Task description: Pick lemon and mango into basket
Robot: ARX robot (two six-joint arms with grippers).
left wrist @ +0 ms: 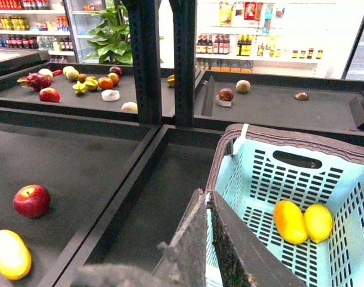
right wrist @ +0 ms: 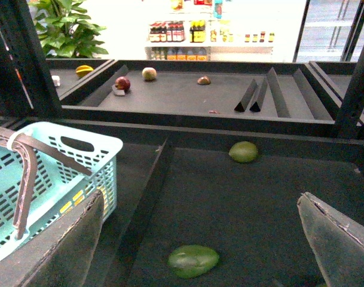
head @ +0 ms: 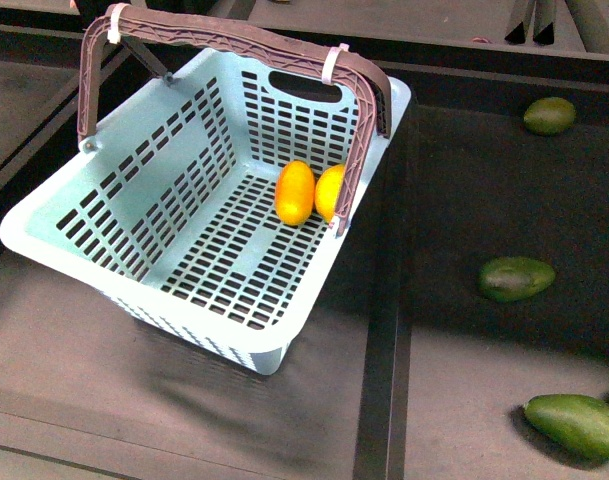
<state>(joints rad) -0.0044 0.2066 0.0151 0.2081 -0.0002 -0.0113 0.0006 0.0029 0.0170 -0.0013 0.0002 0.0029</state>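
The light teal basket (head: 239,70) stands tilted on the dark shelf, its brown handle (head: 224,38) raised. Inside it, on the slotted floor, the orange-yellow mango (head: 294,192) lies touching the yellow lemon (head: 328,192), which the handle partly covers. Neither arm shows in the front view. In the left wrist view my left gripper (left wrist: 205,195) is shut with nothing in it, at the basket's (left wrist: 349,164) near rim, with the mango (left wrist: 289,221) and lemon (left wrist: 318,222) beyond. My right gripper (right wrist: 201,200) is open and empty over the shelf beside the basket (right wrist: 104,146).
Three dark green fruits (head: 549,115) (head: 516,278) (head: 579,425) lie on the right-hand shelf, past a raised divider (head: 384,330). One green fruit (right wrist: 193,260) lies below the open right fingers. A red apple (left wrist: 31,200) and a yellow fruit (left wrist: 11,254) lie left of the basket.
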